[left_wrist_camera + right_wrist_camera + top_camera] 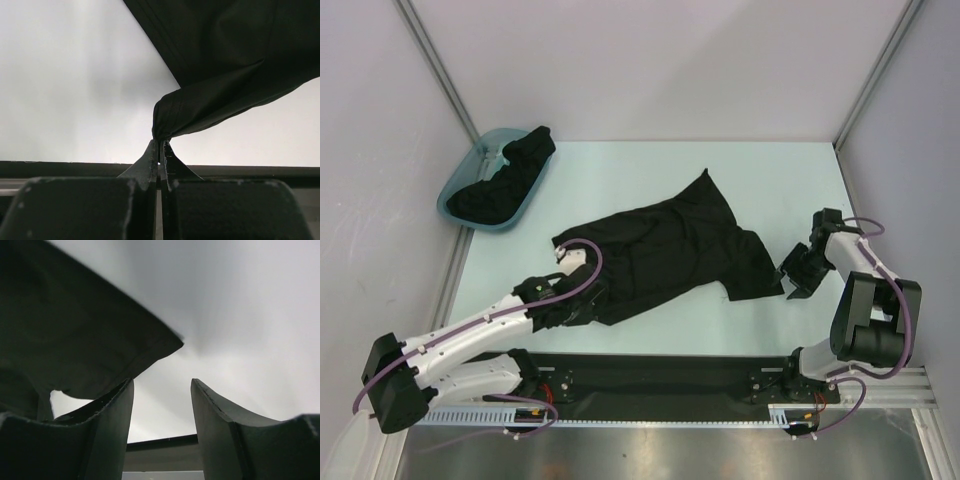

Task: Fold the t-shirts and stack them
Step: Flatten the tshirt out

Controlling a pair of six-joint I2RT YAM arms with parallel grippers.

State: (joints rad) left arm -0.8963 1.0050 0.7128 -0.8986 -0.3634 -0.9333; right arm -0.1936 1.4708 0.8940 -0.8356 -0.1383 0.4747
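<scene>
One thin pinch by my left end effector could slip off the t-shirt; my right end effector stands spread.

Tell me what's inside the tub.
A heap of black cloth fills the tub, one end draped over its far rim. How many shirts, and anything beneath, is hidden.

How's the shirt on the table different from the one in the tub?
The table shirt lies spread out and rumpled; the tub shirt is bunched in a heap in the teal tub. The left gripper pinches the table shirt's edge; nothing holds the tub shirt. Both are plain black.
</scene>
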